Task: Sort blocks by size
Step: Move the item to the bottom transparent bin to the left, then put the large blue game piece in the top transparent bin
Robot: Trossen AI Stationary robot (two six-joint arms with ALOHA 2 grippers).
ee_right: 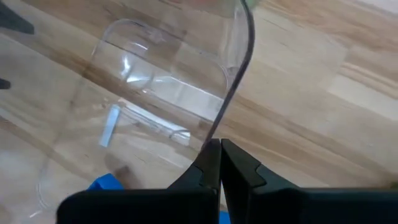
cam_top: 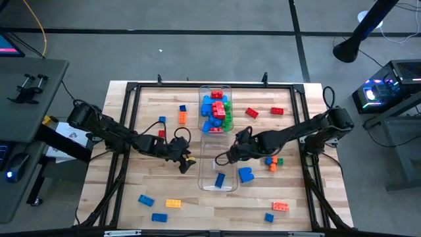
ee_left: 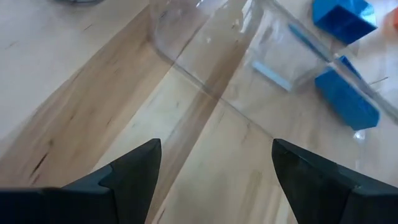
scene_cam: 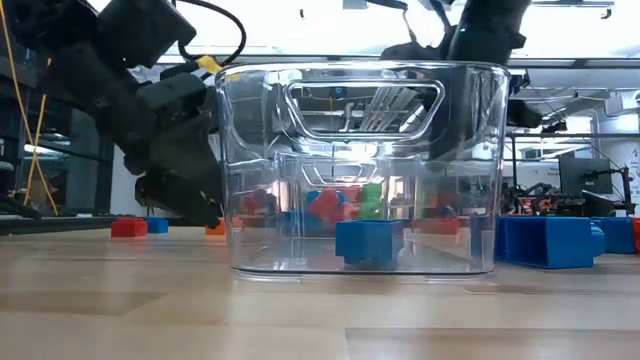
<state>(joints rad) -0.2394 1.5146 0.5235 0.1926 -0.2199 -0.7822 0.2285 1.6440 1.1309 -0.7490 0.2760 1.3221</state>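
Two clear bins stand mid-table. The far bin (cam_top: 216,108) holds several red, blue and green blocks. The near bin (cam_top: 218,172) holds one blue block (cam_top: 220,179), which also shows in the low view (scene_cam: 368,242). My left gripper (cam_top: 186,159) is open and empty just left of the near bin, low over the wood (ee_left: 214,155). My right gripper (cam_top: 228,157) is shut at the near bin's far right rim (ee_right: 220,149). A large blue block (cam_top: 245,174) lies on the table right of the near bin. My right gripper's shut fingertips (ee_right: 208,155) stand right at the near bin's rim (ee_right: 239,74), coming from the table's right side and slanting down. I cannot tell whether they touch the rim or have its wall between them.
Loose blocks lie all round: red ones (cam_top: 250,113) (cam_top: 277,110) at the far right, an orange, blue and green cluster (cam_top: 273,161), blue and orange ones (cam_top: 182,113) at the far left, and blue, yellow and orange ones along the near edge (cam_top: 173,203) (cam_top: 280,207).
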